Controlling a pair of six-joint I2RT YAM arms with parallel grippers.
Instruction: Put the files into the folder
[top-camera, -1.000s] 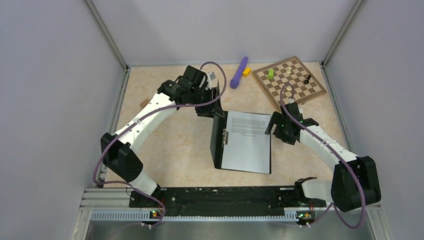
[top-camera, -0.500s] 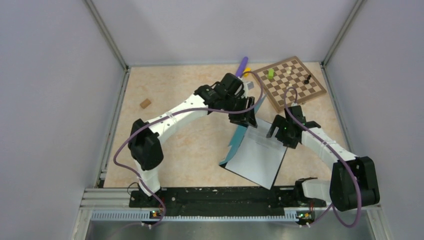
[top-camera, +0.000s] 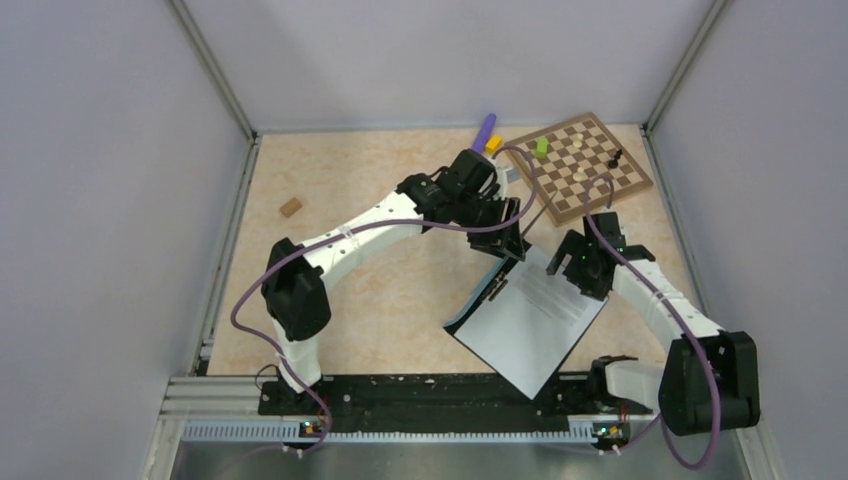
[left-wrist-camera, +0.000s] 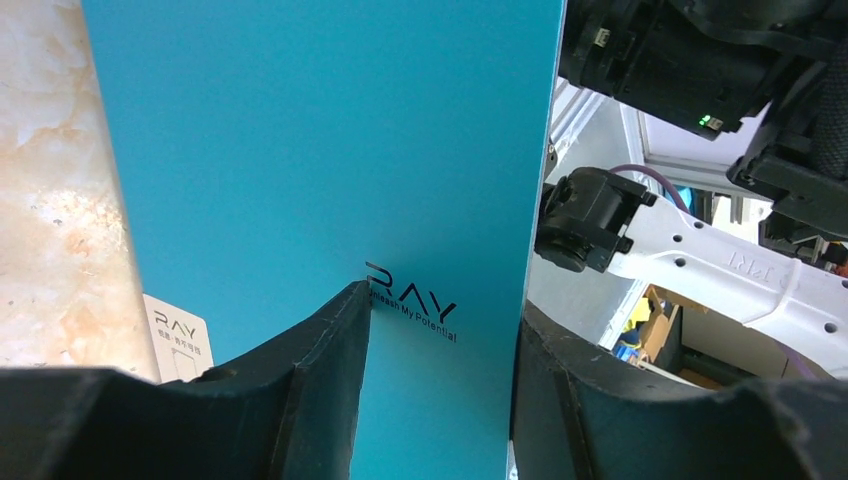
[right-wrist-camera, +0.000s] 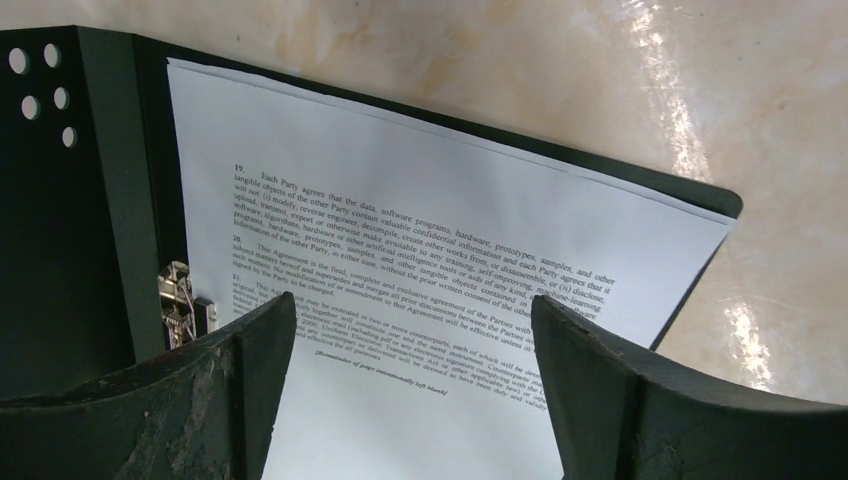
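We saw the folder (left-wrist-camera: 300, 150) near the middle of the table (top-camera: 350, 180), turned at a slant, just in front of the two arms. Its back half lay flat with the black inside facing up. The files (top-camera: 535, 325) lay on that black half, white sheets with small black print, and a thin black rim showed past their far edge. A little metal clip (right-wrist-camera: 180, 300) sat on the black strip beside the sheets. The blue cover stood up from the left side of the sheets, over the table. The left gripper (left-wrist-camera: 443, 300) was at the top end of that cover. Its jaws stood about half open, with a clear gap between them. The blue cover filled the view behind the gap. We could not tell if the fingers were pressing on it. A small white label (left-wrist-camera: 180, 340) showed low on the cover, near the left finger. The right gripper (right-wrist-camera: 412, 312) was over the far right part of the sheets. Its jaws were wide apart and held nothing. We could not tell if the tips touched the paper. A brown chessboard (top-camera: 578, 160) with a few small pieces lay in the far right corner. A purple thing (top-camera: 486, 125) and a yellow block (top-camera: 494, 143) lay just left of it. A small brown block (top-camera: 291, 207) sat far off on the left.
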